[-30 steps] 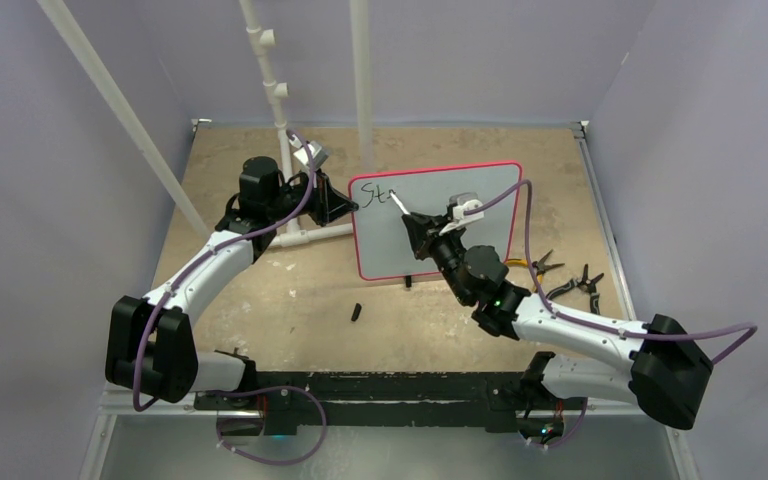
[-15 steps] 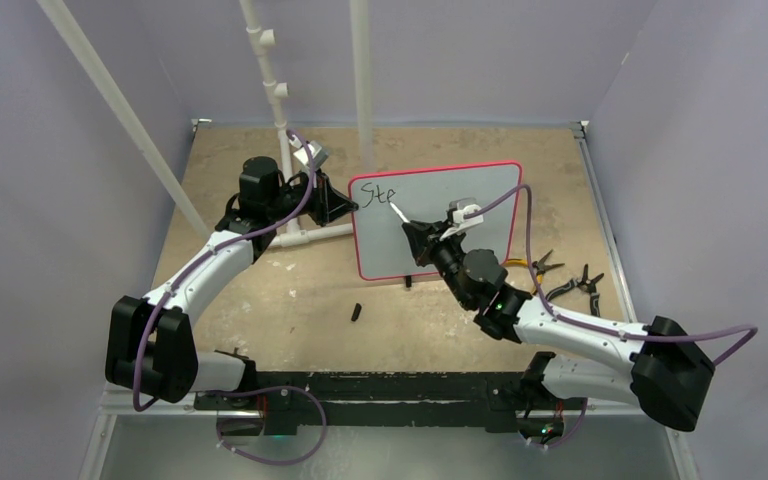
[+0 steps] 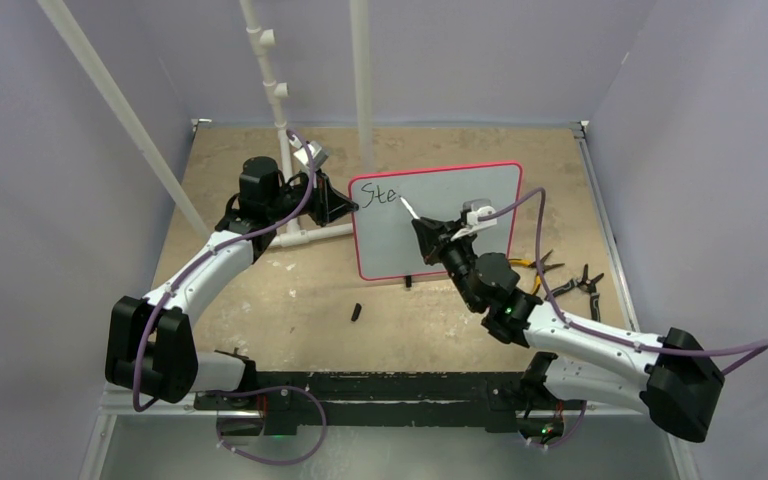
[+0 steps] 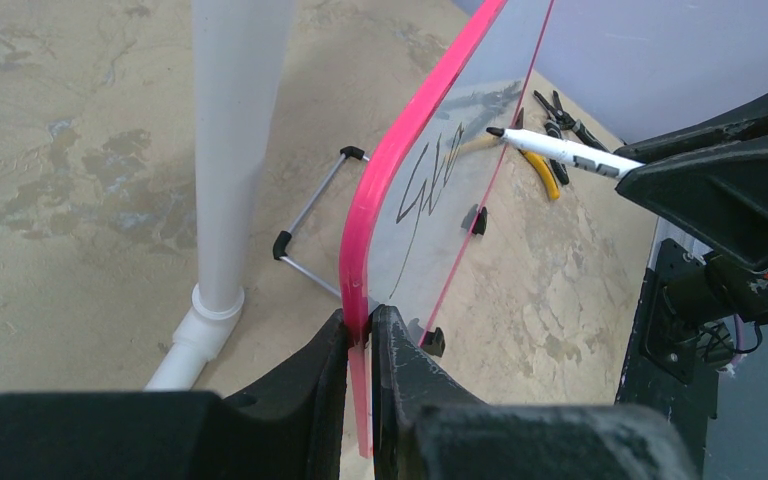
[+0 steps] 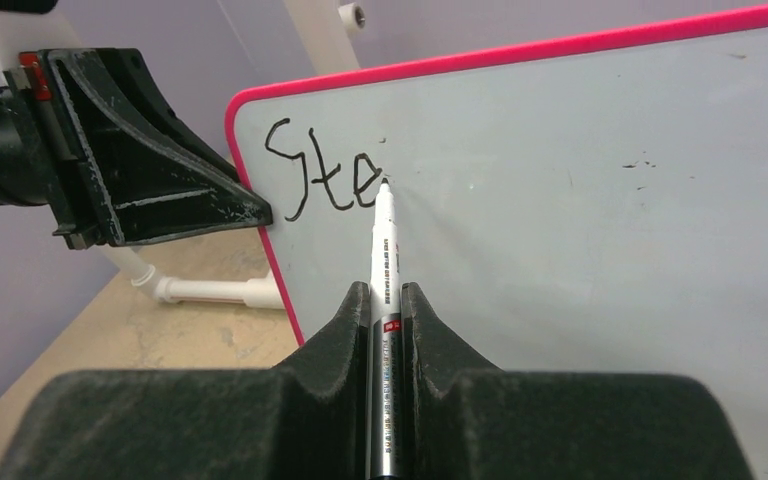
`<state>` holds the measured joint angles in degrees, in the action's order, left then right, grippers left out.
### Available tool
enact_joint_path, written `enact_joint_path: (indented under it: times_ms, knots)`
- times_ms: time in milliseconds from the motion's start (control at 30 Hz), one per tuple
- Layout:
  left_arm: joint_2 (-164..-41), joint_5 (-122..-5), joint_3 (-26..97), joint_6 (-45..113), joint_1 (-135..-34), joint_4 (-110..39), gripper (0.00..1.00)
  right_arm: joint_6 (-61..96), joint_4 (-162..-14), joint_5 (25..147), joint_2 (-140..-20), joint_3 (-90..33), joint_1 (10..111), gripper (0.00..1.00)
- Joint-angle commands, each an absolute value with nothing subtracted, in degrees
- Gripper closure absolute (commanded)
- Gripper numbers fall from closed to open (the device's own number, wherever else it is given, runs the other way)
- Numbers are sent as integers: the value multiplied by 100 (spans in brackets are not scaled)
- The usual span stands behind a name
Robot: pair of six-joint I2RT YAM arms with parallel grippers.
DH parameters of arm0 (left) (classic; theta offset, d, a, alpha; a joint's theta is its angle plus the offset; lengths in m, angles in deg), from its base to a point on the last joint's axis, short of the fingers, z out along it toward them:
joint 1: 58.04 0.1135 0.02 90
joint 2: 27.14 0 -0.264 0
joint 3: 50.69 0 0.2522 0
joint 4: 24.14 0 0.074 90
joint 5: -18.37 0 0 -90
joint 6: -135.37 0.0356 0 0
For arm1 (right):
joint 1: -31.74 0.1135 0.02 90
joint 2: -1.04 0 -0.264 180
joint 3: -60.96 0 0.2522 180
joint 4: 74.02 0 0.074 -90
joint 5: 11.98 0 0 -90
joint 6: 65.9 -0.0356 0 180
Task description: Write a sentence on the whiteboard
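Observation:
The whiteboard (image 3: 460, 215) with a pink-red frame stands propped on the table; it also shows in the left wrist view (image 4: 440, 190) and the right wrist view (image 5: 580, 180). Black letters "Ste" (image 5: 322, 178) are at its top left, also seen from above (image 3: 377, 190). My left gripper (image 4: 360, 330) is shut on the board's left edge (image 3: 352, 215). My right gripper (image 5: 385, 300) is shut on a white marker (image 5: 384, 250), whose black tip is held just off the board, just right of the "e". From above the marker (image 3: 408, 208) points up-left from the right gripper (image 3: 422, 226).
White PVC pipes (image 3: 278, 90) stand behind the left gripper, with a base pipe (image 5: 210, 292) on the table. A black marker cap (image 3: 356, 312) lies in front of the board. Pliers (image 3: 585, 282) and yellow-handled pliers (image 3: 537, 264) lie at the right.
The "e" has been completed after "St". My right gripper and marker have shifted slightly right along the board. The left gripper has not moved.

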<state>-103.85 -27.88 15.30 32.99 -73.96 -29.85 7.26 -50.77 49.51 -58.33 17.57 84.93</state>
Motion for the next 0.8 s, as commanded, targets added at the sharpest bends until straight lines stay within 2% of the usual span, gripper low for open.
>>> enact_joint_path:
  times_ms: [0,767]
  knots:
    - [-10255,-2789,1487,3438,-7394,-2901,100,919,-4818,4983,-5705,1762,8482,100]
    - [-10246,-2778,1490,3439,-7395,-2902,100,1172,-4695,4736,-6079,1396,8474,100]
